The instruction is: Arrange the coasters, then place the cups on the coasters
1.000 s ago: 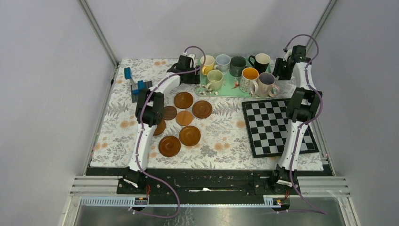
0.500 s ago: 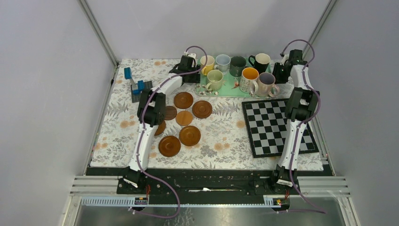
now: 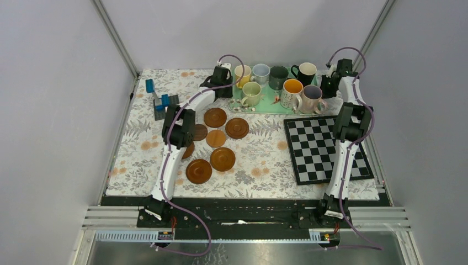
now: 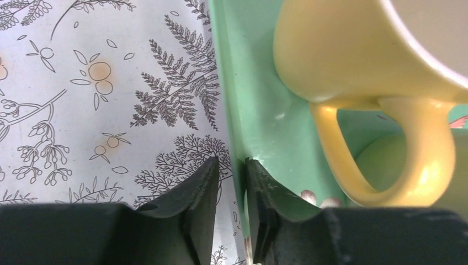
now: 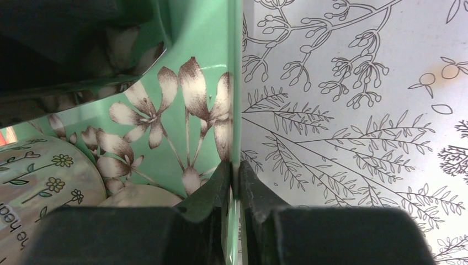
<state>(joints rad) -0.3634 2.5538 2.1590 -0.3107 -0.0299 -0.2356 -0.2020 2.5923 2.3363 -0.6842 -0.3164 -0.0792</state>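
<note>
Several cups stand on a green floral tray (image 3: 270, 101) at the back: yellow (image 3: 243, 74), pale blue (image 3: 261, 73), dark green (image 3: 278, 76), black (image 3: 306, 72), pale green (image 3: 252, 93), floral (image 3: 291, 93), pinkish (image 3: 312, 98). Several brown coasters (image 3: 222, 159) lie loose on the cloth before it. One is partly under the left arm. My left gripper (image 4: 232, 165) straddles the tray's (image 4: 259, 110) left rim beside the yellow cup (image 4: 353, 49), its jaws nearly together. My right gripper (image 5: 234, 168) is shut on the tray's (image 5: 193, 66) right rim.
A black-and-white checkerboard (image 3: 325, 146) lies front right of the tray, under the right arm. Blue blocks on a dark base (image 3: 160, 99) sit at the back left. The pinkish cup (image 5: 44, 182) stands close to the right fingers.
The right gripper has closed on the tray's rim; the left is still closing. The right wrist has shifted slightly toward the tray. Cups and coasters have not moved.
</note>
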